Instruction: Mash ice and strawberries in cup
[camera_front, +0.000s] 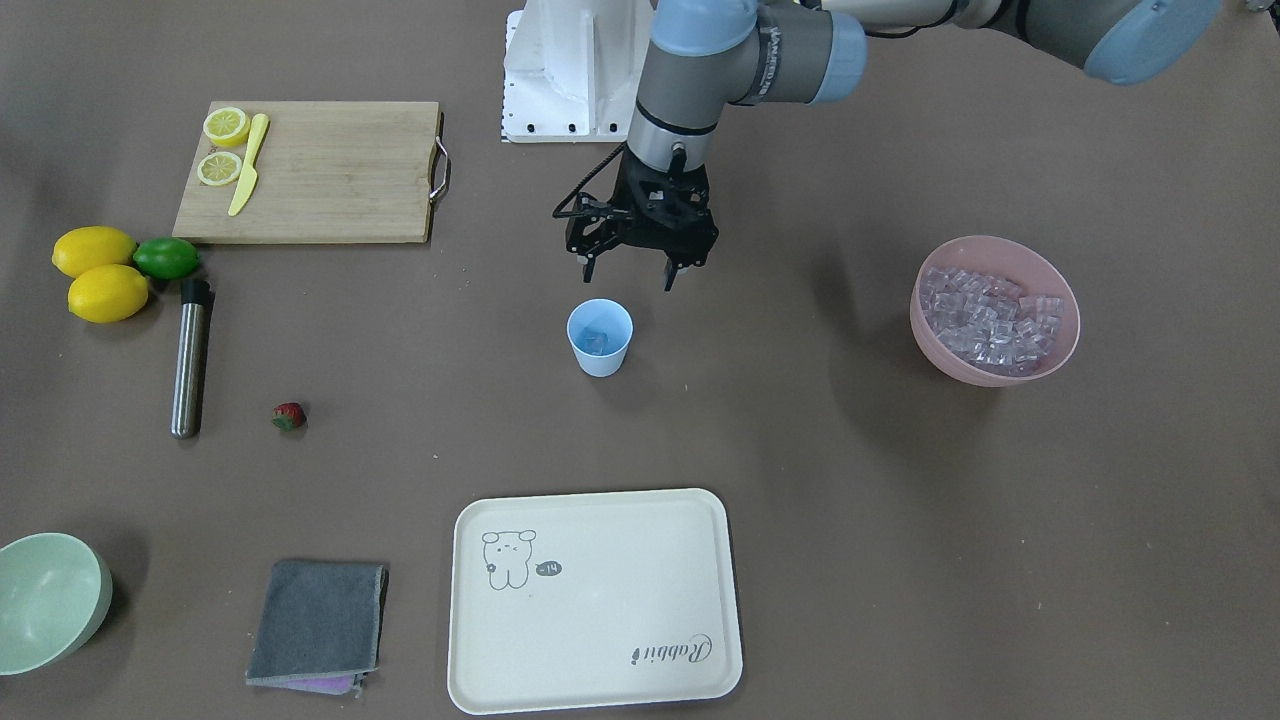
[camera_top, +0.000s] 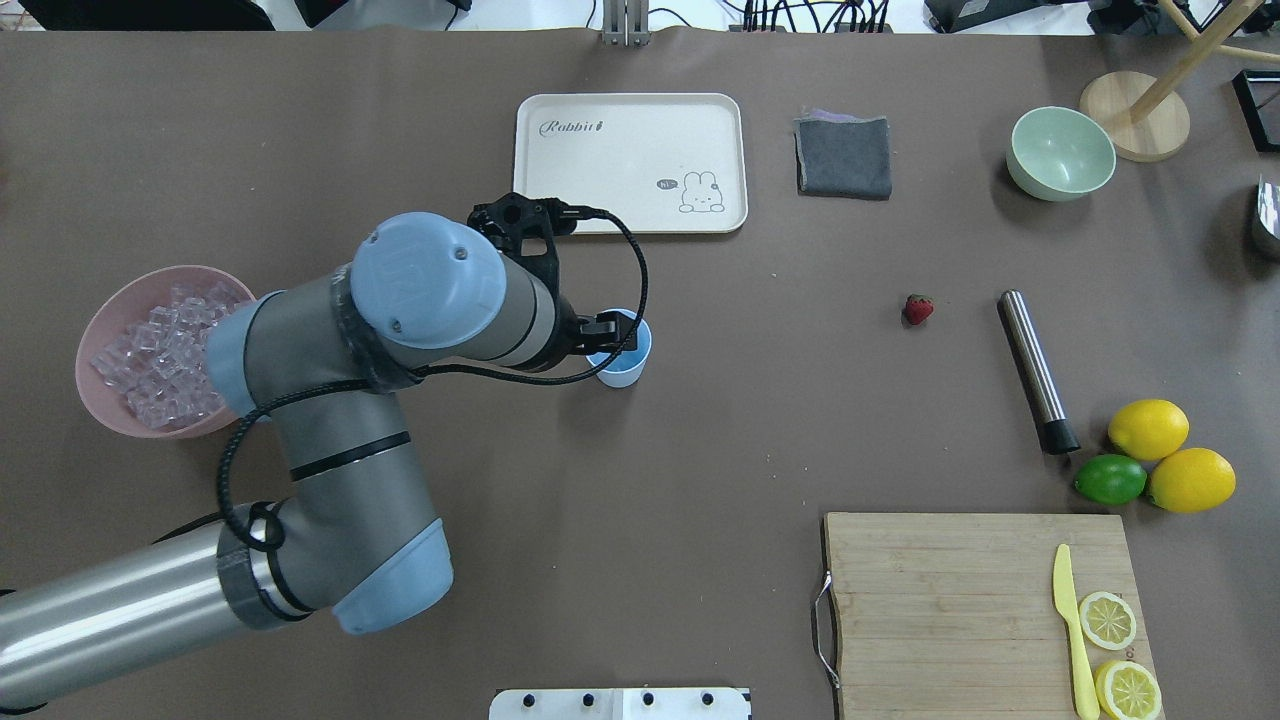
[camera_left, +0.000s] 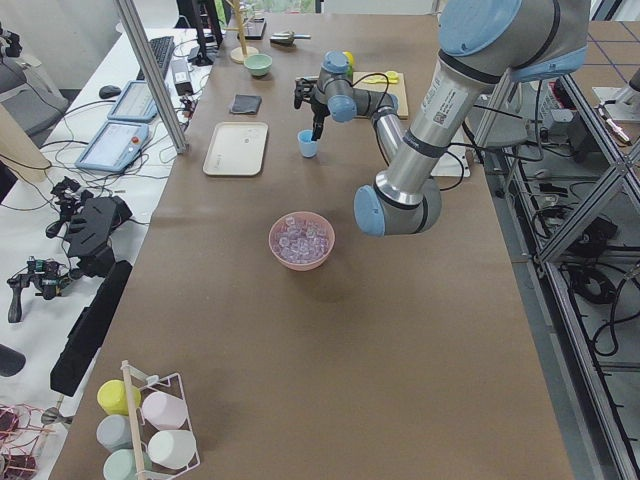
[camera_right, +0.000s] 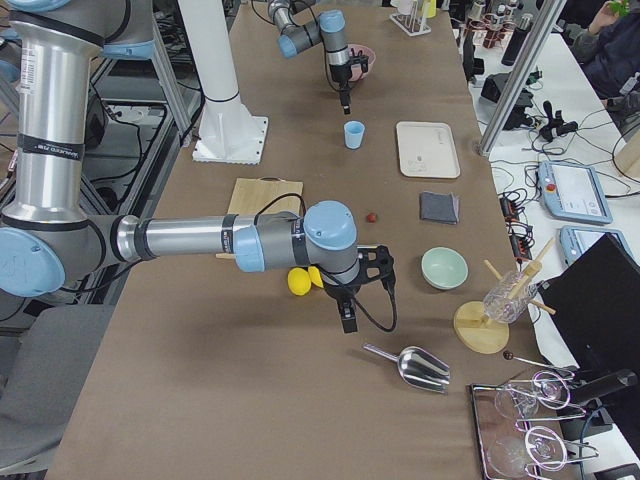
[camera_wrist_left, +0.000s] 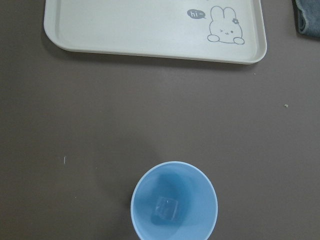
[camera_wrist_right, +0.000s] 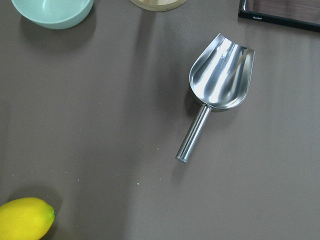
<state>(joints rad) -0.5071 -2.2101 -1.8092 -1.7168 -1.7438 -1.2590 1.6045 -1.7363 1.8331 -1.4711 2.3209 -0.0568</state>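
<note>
Well, the strawberry (camera_front: 289, 416) looks soft, best pinched lightly at its middle; left gripper (camera_front: 628, 283) spread by the cup (camera_front: 600, 338), right gripper (camera_right: 346, 320) open too.

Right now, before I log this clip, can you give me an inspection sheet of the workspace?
Surface: brown table, covering flat.
Job's things: light-blue cup upright, one ice cube inside; pink bowl full of ice; strawberry on the table, apart from the cup.
Clutter: steel muddler, two lemons, lime, cutting board bearing lemon halves and yellow knife, green bowl, grey cloth, tray, steel scoop.
Grippers: left gripper open, empty, hanging by the cup; right gripper near the scoop, open.
Cables: black cable loops off the left wrist.
Surroundings: tablets on side desks; cup rack.
</note>
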